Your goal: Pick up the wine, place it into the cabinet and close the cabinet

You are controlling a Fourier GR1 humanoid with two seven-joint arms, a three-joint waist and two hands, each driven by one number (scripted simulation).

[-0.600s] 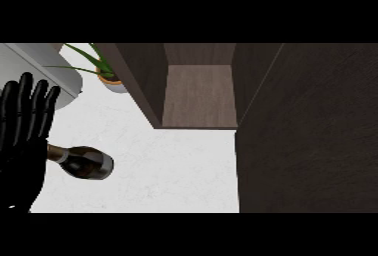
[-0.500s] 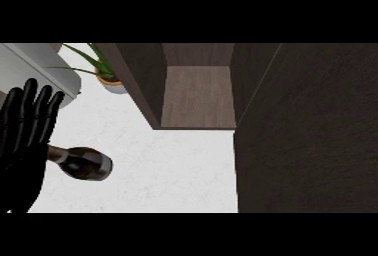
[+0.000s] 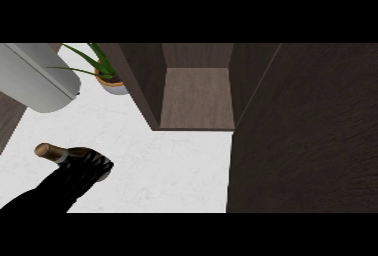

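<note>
Near left: the black left hand (image 3: 81, 172), fingers curled around the dark wine bottle (image 3: 63, 154), hides the bottle's body; only its brown-capped neck shows, pointing far-left above the white marbled tabletop (image 3: 170, 170). Far left: a grey rounded cylinder (image 3: 37, 80), cut off by the edge, beside a green potted plant (image 3: 100, 70). Centre: the open dark-wood cabinet (image 3: 196, 95). Right: its broad dark-wood door (image 3: 310, 135) masks everything behind it.

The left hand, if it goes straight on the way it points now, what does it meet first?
The left hand is curled on the wine bottle and points up and right. Along that line lies bare counter, then probably the cabinet side wall; depth is unclear.
</note>
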